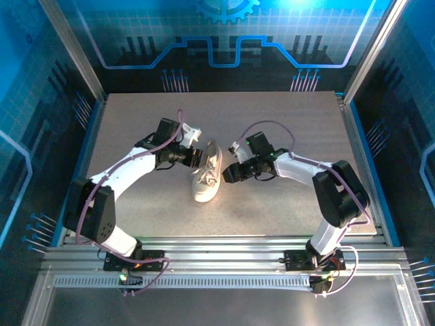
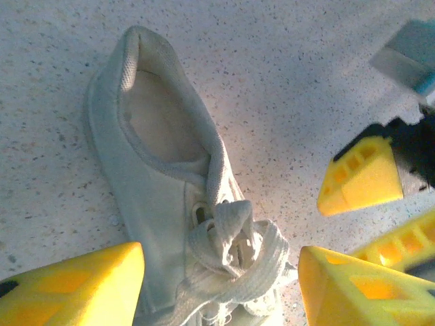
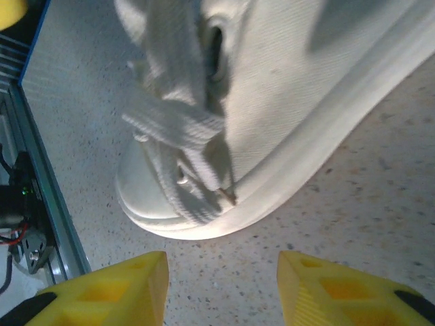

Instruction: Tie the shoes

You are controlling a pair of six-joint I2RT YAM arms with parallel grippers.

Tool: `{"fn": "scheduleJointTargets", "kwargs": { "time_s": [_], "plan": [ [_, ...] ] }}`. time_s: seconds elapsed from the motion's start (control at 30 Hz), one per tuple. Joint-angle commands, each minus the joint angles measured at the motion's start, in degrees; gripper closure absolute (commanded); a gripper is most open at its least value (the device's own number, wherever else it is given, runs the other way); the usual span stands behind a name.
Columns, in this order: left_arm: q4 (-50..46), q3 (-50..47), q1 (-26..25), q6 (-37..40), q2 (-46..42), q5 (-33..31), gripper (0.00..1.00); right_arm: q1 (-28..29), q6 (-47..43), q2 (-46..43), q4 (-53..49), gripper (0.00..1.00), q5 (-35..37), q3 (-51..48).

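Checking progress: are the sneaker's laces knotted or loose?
Knotted: the laces bunch in a wrapped knot atop the sneaker; whether it is tight, cannot tell.

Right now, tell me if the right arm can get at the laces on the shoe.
Probably yes. The right gripper stands open just beside the shoe, with bare table between them, and the laces hang in plain view ahead of it with nothing covering them.

A speckled grey tabletop sits inside blue walls printed with circuit lines, with a gear emblem on the back one. Ribbed metal rails run along its near edge.
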Motion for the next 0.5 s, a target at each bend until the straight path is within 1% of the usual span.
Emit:
{"fn": "scheduleJointTargets", "kwargs": {
  "time_s": [0.0,0.13,0.3,0.47],
  "plan": [
    [0.37,3.40,0.25,-0.44,4.11,3.03,0.38,3.18,0.63,-0.36,0.40,0.55,3.22,-0.44],
    [0.19,4.77,0.35,-0.81,6.97,3.75,0.38,6.29,0.64,-1.17,-0.57,0.57,7.34,-0.30],
    [0.56,5.64,0.40,-1.23,8.70,4.50,0.41,7.57,0.17,0.31,-2.97,0.57,12.41,1.71],
    [1.00,5.96,0.92,-1.73,9.81,5.58,0.46,7.91,-0.24,2.72,-4.54,0.56,13.01,4.86]
  ]
}}
